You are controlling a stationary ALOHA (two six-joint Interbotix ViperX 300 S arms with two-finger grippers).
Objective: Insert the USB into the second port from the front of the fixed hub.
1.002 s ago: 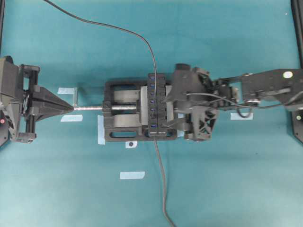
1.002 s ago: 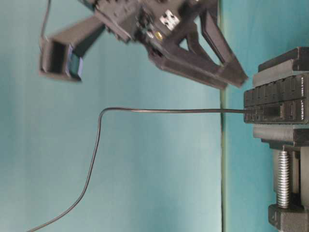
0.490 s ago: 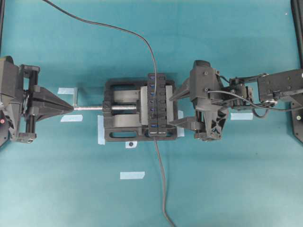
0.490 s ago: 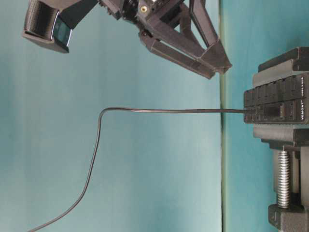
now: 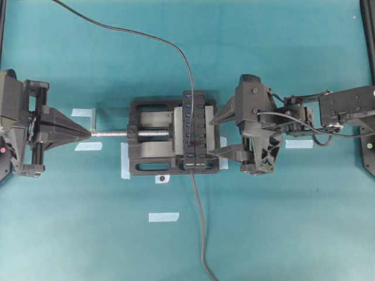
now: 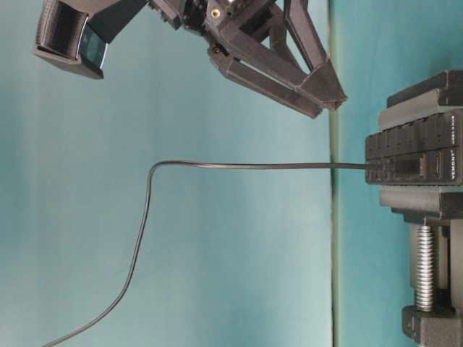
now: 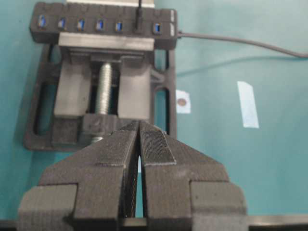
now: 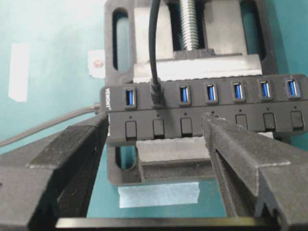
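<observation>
The fixed hub (image 5: 193, 132) is clamped across the black vise (image 5: 149, 153). The USB plug (image 8: 155, 91) sits in the second socket from the labelled end; it also shows in the left wrist view (image 7: 138, 21) and at table level (image 6: 396, 168). Its thin cable (image 5: 170, 44) runs off to the far left corner. My right gripper (image 5: 211, 139) is open and empty, raised just right of the hub, its fingers (image 8: 231, 144) straddling the button row without touching. My left gripper (image 5: 88, 133) is shut and empty, at the tip of the vise screw (image 5: 111, 133).
The hub's own lead (image 5: 200, 228) runs from its labelled end to the near table edge. Pieces of pale tape (image 5: 163, 216) lie around the vise on the teal mat. The right arm (image 5: 340, 108) stretches in from the right.
My right gripper drew back to the right and rose away from the hub a second ago, then held still. The plug stays in its socket. The left arm has not moved.
</observation>
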